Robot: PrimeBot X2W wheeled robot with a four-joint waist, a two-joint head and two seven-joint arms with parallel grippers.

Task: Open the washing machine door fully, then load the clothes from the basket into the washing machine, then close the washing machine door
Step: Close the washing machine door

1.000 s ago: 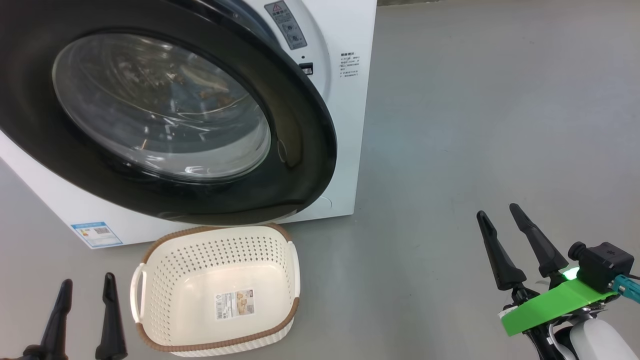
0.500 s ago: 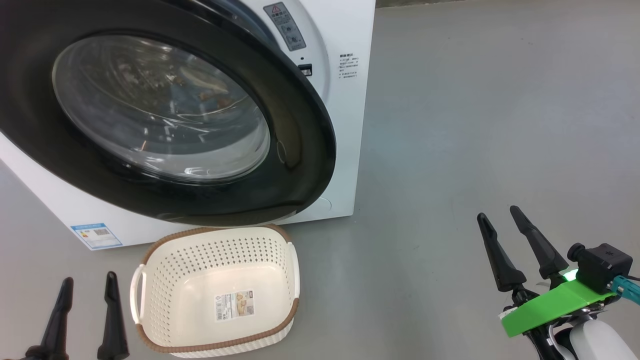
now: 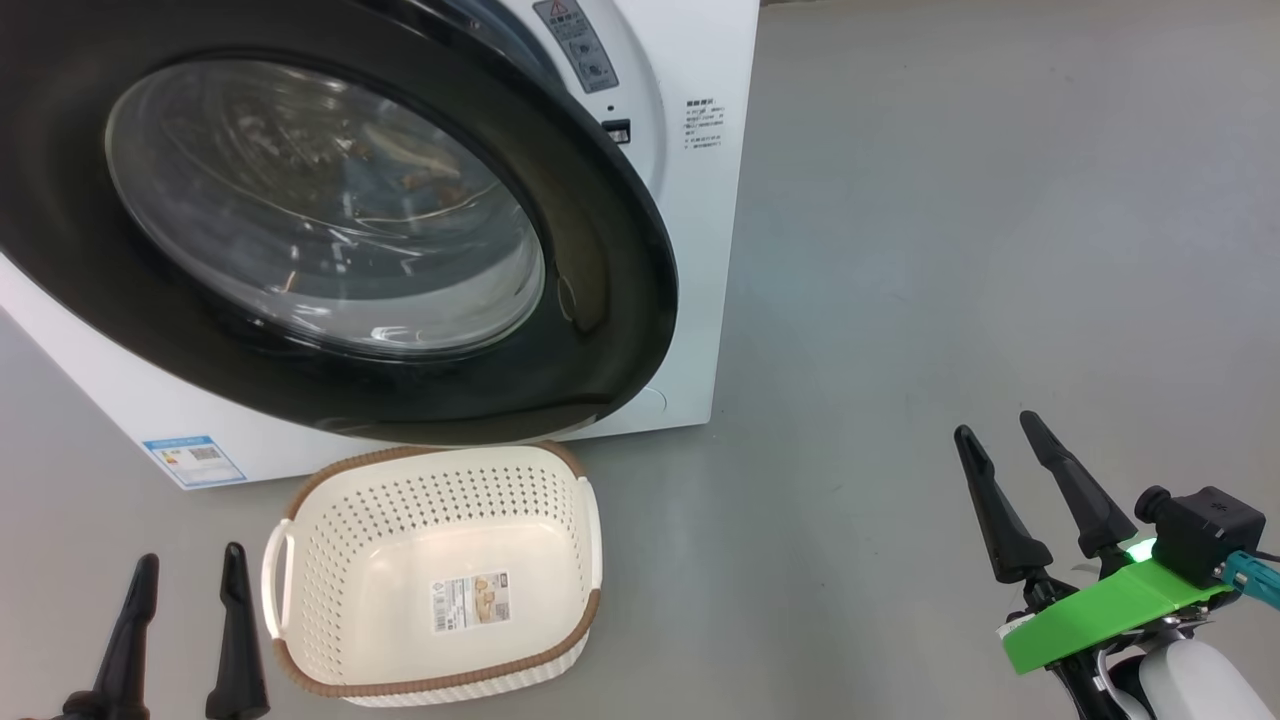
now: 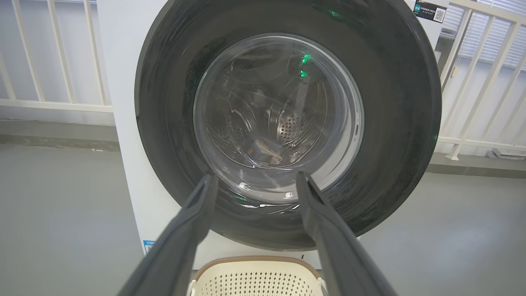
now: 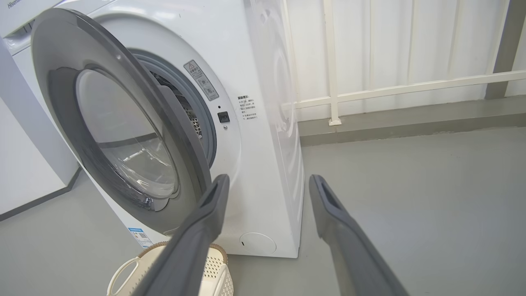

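Clothes [image 4: 266,153] lie in the bottom of the steel drum [image 4: 292,123], a scrap of blue and orange-brown fabric seen through the glass bowl of the washing machine door [image 5: 119,127]. That door is not latched. In the right wrist view it stands swung out at an angle from the front of the washing machine [image 5: 254,172], with the grey gasket [image 5: 204,123] and a slice of the opening visible behind its free edge.

Just below the door, on the floor [image 3: 950,250] against the machine's front, sits the basket [image 3: 440,495]. Nothing is in it; its bare bottom and label [image 3: 470,601] are in plain sight. How many pieces are in the drum cannot be told through the reflections.

Further out, the left gripper [image 3: 192,555] hangs just beside the basket's left handle, apart from it, fingers spread wide and holding nothing. The right gripper [image 3: 995,422] is well off to the right over bare floor, fingers likewise parted and empty, nowhere near the door.

Judging from this, opening and loading look finished, and closing is what is left. The door needs a push on its outer face or free edge until it meets the gasket and catches. The low rim of the door overhangs the basket's far edge, so the swing may pass close above it.
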